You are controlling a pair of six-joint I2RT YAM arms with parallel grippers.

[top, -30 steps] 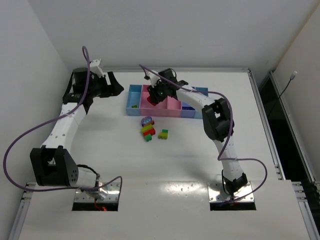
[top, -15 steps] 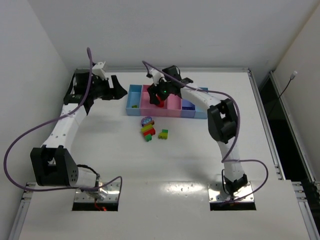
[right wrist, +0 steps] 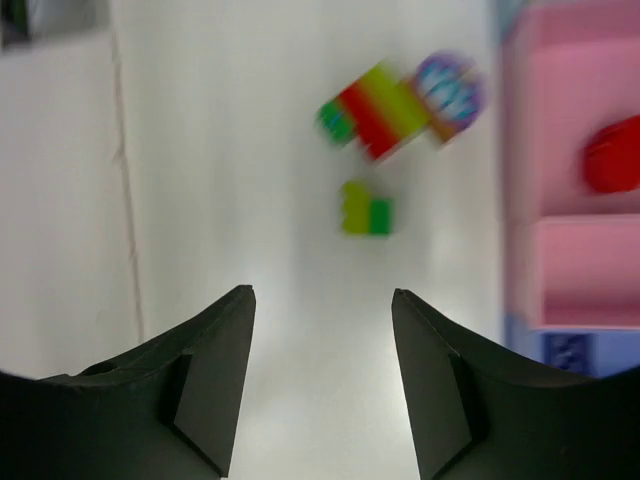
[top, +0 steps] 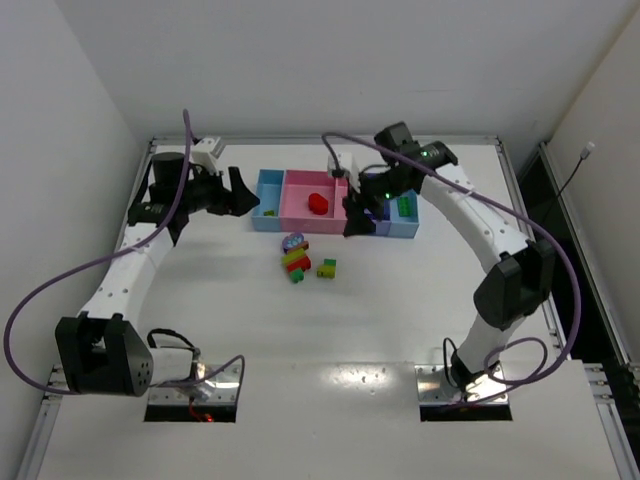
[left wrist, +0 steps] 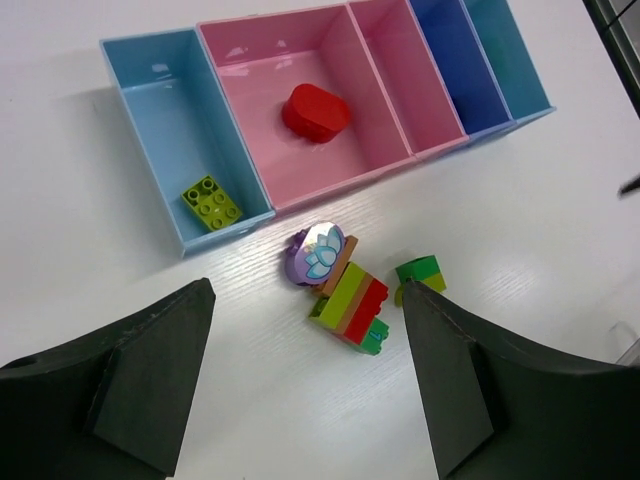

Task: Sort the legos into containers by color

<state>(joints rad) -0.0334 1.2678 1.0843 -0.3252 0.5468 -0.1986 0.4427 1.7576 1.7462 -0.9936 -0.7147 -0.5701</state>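
The joined bins (top: 300,222) stand at the back middle of the table. A red lego (top: 318,203) lies in the big pink bin (left wrist: 265,150). A lime-green lego (left wrist: 211,201) lies in the left light blue bin (left wrist: 150,110), and another green lego (top: 404,206) in the right light blue bin. In front of the bins lie a purple round piece (left wrist: 316,253), a stacked green-red-lime clump (left wrist: 350,305) and a green-yellow brick (left wrist: 420,272). My left gripper (top: 240,192) is open and empty, left of the bins. My right gripper (top: 355,215) is open and empty, over the bins' front edge.
The small pink bin (left wrist: 405,75) looks empty in the left wrist view. The right wrist view is blurred; it shows the clump (right wrist: 378,110) and the green-yellow brick (right wrist: 366,208) ahead of the open fingers. The table's back edge runs just behind the bins.
My right gripper has left the pink bin and swung right and toward the front; the red lego now lies free in that bin. My left gripper has shifted slightly toward the front.
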